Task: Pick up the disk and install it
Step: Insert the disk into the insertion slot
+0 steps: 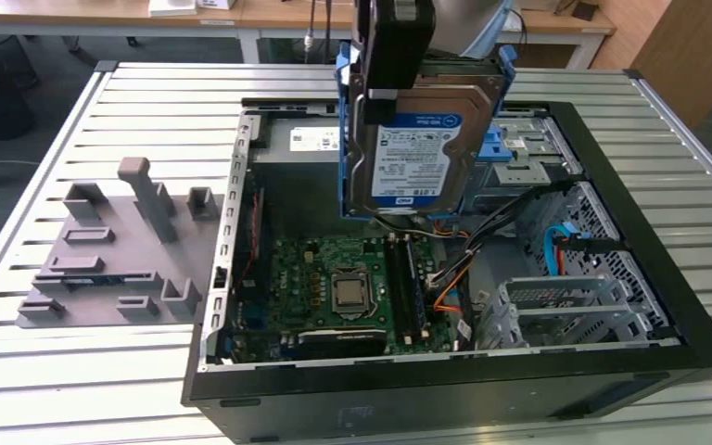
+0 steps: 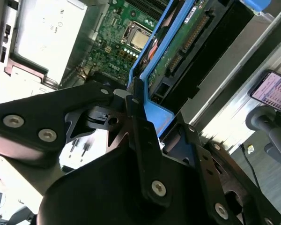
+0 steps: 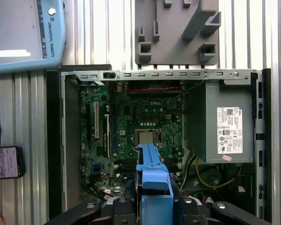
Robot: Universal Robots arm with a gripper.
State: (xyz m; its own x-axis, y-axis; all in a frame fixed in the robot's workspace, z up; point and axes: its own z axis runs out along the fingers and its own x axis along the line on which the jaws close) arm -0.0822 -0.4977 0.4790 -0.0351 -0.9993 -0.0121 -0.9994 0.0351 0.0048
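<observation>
The disk point(image 1: 418, 153), silver with a white-and-blue label and a bright blue carrier frame, hangs upright above the open computer case point(image 1: 653, 371), clear of everything inside it; in the second wrist view its green circuit side point(image 2: 178, 42) faces the camera, and in the first wrist view the blue frame point(image 3: 152, 173) stands edge-on over the motherboard point(image 3: 140, 126). The gripper point(image 1: 400, 83) has closed its black fingers point(image 2: 136, 110) on the frame's upper end and carries the disk's whole weight. Judged from this, the pick-up is done and the installation is not: the disk sits in no bay, and the silver perforated cage with a blue latch point(image 1: 495, 148) lies just behind and below it. Inside the case, the grey power-supply box point(image 3: 220, 126) occupies one corner, with loose cables point(image 1: 449, 278) beside the motherboard. The case rests on a slatted aluminium table point(image 1: 59, 389), next to a grey moulded fixture block point(image 1: 121, 250). A phone point(image 3: 4, 161) and a blue-edged pendant point(image 3: 23, 33) also lie on the table. Beyond it are pale desks point(image 1: 270, 14) and a wooden panel point(image 1: 690, 46)
</observation>
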